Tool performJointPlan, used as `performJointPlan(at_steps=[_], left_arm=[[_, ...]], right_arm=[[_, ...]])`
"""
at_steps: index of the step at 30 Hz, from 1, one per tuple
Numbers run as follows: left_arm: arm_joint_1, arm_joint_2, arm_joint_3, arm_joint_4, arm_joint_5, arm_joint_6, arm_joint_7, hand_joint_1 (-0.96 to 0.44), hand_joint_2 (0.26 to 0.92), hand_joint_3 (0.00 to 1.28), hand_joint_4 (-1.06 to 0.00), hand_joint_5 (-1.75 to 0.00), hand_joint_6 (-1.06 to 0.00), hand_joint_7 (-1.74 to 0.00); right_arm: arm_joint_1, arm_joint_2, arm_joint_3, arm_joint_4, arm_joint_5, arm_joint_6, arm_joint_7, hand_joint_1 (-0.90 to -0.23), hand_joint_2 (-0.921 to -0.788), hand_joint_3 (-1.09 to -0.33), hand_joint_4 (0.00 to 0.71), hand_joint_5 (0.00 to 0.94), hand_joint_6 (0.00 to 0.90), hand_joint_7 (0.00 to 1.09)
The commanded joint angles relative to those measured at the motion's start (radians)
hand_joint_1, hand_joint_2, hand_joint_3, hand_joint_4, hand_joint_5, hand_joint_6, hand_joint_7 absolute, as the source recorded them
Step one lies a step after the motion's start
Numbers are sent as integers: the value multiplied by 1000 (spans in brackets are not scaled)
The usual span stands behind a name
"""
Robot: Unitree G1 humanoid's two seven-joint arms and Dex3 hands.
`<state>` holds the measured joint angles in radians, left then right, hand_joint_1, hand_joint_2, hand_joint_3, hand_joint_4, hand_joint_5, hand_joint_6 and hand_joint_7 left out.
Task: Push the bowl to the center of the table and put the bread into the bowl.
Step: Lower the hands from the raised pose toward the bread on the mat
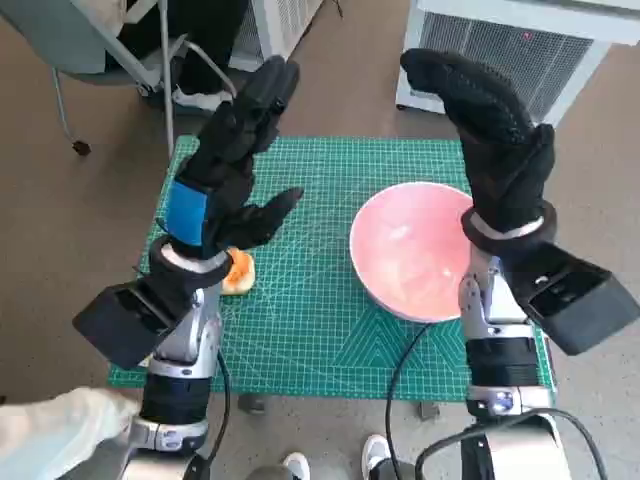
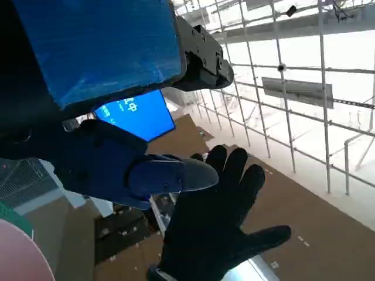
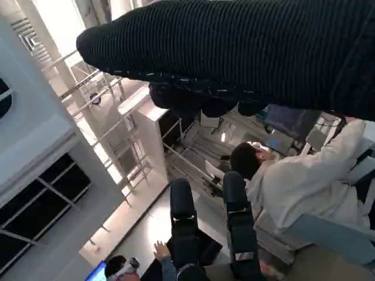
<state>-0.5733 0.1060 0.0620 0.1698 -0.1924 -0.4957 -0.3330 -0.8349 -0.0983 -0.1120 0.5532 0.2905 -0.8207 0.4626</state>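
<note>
Bread (image 1: 238, 271) at nine o'clock shows only overhead, while we see each robot hand, left (image 1: 235, 165) and right (image 1: 495, 135), raised, spread, empty.

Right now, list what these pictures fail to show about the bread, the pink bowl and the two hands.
- Orange-brown bread: head view, mostly hidden under the left forearm; its shape and size cannot be told.
- Round pink bowl: head view, near-right rim covered by the right forearm; left wrist view shows only a sliver at the edge.
- Black gloved right hand: right wrist view shows only a dark band.
- Blue-taped left hand: fingertips foreshortened.
</note>
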Motion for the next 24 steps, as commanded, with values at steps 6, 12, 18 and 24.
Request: performJointPlan(at_steps=[6,12,18,24], left_arm=[[-27,7,4,26,21,-40,17,-509,921,272,-282,0,-387,-26],[-30,8,5,32,28,-54,23,-514,921,275,-282,0,-389,-26],[-32,10,7,39,36,-65,30,-516,921,276,-281,0,-390,-26],[-29,7,5,42,47,-77,40,-524,921,277,-279,0,-389,-24]], right_arm=[[27,9,3,17,-11,-12,-1,-558,-921,-762,278,2,-1,636],[29,11,3,27,-16,-25,-1,-561,-921,-768,279,3,-1,632],[30,9,1,35,-14,-32,1,-562,-921,-773,279,3,-1,631],[42,-13,-15,33,10,-29,15,-567,-921,-782,276,1,-1,614]])
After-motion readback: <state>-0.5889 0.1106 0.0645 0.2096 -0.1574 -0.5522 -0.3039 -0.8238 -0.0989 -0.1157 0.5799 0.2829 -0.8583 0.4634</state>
